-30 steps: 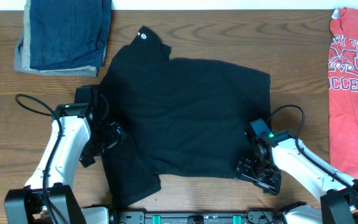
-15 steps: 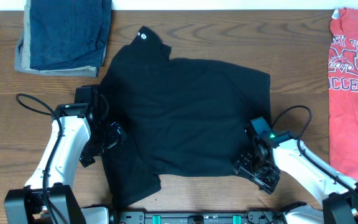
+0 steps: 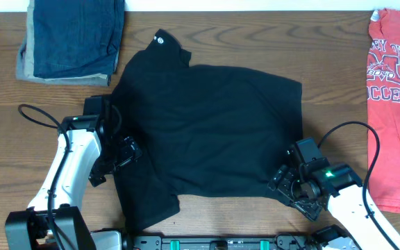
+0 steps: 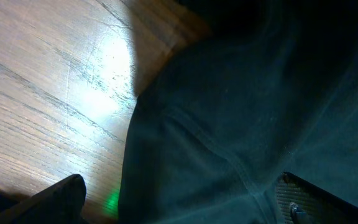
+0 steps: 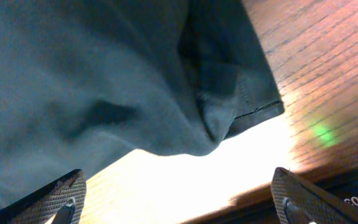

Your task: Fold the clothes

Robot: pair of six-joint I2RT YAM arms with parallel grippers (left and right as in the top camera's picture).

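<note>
Wooden table [image 3: 325, 62] under us. Our right gripper [image 3: 292, 193] pulling back from black shirt [image 3: 214, 125], fingers spreading wide, letting near corner drop. We are guessing this fold is finished. Our left gripper [image 3: 119, 158] staying wide apart at shirt's left edge, grabbing nothing. Shirt lying in table's middle. We are counting: one black shirt, one red T-shirt [image 3: 393, 104], one denim pile [image 3: 75, 38], two grippers.

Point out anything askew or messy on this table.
The black shirt lies crooked, its logo end angled toward the denim stack. One flap juts toward the front edge, and the right-hand hem corner is bunched and folded over. Nothing looks spilled or damaged.
</note>
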